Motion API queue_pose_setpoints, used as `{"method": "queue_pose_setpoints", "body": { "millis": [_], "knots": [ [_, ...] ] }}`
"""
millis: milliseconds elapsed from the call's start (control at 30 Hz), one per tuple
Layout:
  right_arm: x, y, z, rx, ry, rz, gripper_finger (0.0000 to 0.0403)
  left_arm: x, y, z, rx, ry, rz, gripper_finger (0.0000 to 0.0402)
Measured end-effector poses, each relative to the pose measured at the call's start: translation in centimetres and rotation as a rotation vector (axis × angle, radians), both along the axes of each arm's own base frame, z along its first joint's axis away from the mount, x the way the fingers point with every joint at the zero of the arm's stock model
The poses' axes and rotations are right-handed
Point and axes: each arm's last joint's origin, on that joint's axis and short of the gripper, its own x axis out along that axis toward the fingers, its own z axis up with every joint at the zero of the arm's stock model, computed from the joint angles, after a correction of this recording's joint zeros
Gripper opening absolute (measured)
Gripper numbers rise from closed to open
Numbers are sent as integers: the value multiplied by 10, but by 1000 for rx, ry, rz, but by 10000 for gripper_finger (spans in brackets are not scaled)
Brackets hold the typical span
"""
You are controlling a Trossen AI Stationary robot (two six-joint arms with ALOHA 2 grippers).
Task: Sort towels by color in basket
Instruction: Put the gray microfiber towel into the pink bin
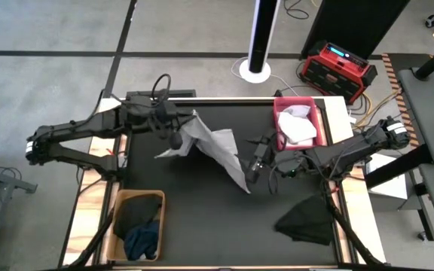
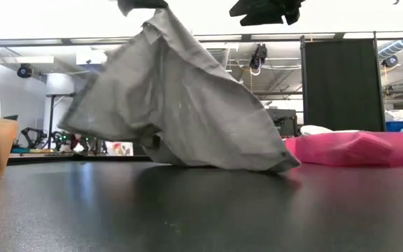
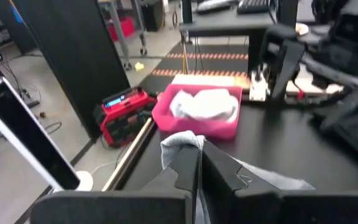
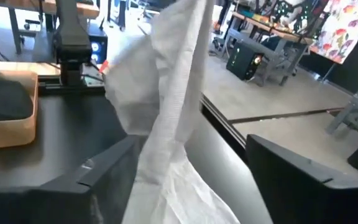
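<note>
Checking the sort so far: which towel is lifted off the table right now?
The light grey towel, hanging from the left gripper. The black towel lies flat; the white ones sit in the pink bin.

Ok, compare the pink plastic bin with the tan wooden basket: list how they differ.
Colour: the pink plastic bin is bright pink; the tan wooden basket is light brown.
Contents: the pink bin holds white towels; the tan basket holds dark towels, black and navy.
Place: in the high view the pink bin sits at the table's far edge on the right arm's side, the tan basket at the near edge on the left arm's side.
Both are open-topped rectangular containers.
</note>
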Motion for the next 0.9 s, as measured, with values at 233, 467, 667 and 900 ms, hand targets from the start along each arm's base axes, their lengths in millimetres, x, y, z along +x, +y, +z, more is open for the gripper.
{"method": "queue_pose_setpoints", "body": {
  "millis": [233,467,667,900],
  "knots": [
    [11,-9,-3,25,-21,54,344,13,0,0,8,-50,-12,0],
    [31,-26,-22,60,-16,37,355,25,-3,-5,6,-50,-38,0],
    [50,-30,-39,146,-53,137,350,35,-2,-11,-11,-49,-30,0],
    [65,-31,-64,190,-57,116,342,42,-1,-16,-15,-40,-27,0]
  ]
}}
